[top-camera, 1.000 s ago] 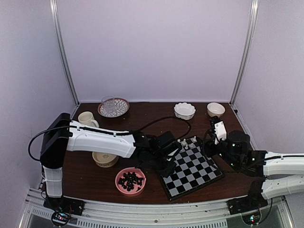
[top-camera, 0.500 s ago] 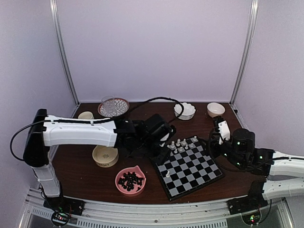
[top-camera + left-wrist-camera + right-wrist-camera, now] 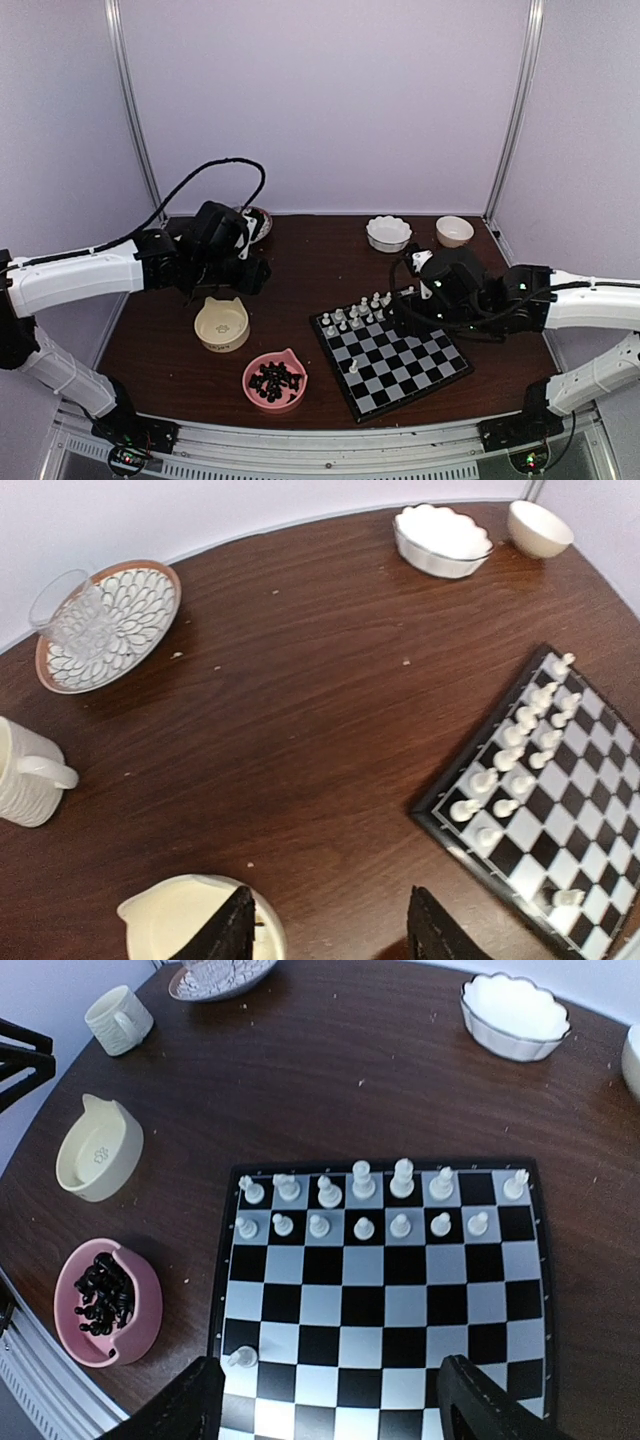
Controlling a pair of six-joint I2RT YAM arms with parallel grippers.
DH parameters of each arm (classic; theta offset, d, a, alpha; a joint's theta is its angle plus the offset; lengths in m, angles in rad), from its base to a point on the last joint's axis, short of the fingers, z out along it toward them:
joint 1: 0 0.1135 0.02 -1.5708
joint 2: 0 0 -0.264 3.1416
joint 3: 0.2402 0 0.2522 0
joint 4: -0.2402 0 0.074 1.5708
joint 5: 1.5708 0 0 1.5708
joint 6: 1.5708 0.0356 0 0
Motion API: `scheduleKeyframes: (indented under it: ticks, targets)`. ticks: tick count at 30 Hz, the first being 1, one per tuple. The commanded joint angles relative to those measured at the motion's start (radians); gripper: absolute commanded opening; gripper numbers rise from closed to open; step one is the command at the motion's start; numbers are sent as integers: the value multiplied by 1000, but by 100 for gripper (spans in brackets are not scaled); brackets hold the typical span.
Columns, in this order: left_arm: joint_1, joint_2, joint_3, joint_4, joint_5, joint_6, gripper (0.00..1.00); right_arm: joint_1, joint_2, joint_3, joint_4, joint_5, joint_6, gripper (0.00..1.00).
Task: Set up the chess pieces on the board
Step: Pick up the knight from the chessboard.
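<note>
My cream-white chess pieces (image 3: 364, 1228) stand in two rows along the far edge of the board (image 3: 380, 1305), with one stray alone on the side nearest the pink bowl (image 3: 148, 1278). Bare dark wooden table (image 3: 330, 1080) lies open beyond the glossy checks. Left claw (image 3: 330, 942) and right claw (image 3: 335, 1410) both gape, empty.

Left wrist view: left fingers (image 3: 232, 935) clipped by the bottom edge; cream bowl (image 3: 170, 920) half out of frame; mug (image 3: 25, 780) cut at left; board (image 3: 590, 810) cut at right. Right wrist view: right fingers (image 3: 190, 1400) and the board's near rows run off the bottom. Top view: left arm (image 3: 90, 270) covers most of the patterned plate (image 3: 258, 222). Black pieces (image 3: 100, 1290) in pink bowl (image 3: 140, 1335): kinds too small to tell.
</note>
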State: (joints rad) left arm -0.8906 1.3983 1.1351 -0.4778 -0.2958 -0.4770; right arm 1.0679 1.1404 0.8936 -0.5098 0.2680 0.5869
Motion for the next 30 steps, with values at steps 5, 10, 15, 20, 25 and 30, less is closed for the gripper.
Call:
scheduleKeyframes:
  ticks: [5,10,15,20,25,30]
  targets:
    - [75,-137,-211,231,-177,128,57,139,107,50,-94,65,295,75]
    - [82,-180,-278,291,-203,136,59,223,214,116,-94,153,385,64]
    - [84,-192,-292,297,-196,137,59,253,354,204,-116,162,430,53]
    - [84,-206,-293,290,-191,135,59,254,454,233,-92,148,482,49]
    - [84,-223,-303,298,-179,130,59,253,519,256,-105,162,536,47]
    - [84,-220,-303,297,-171,127,59,252,560,256,-81,173,559,43]
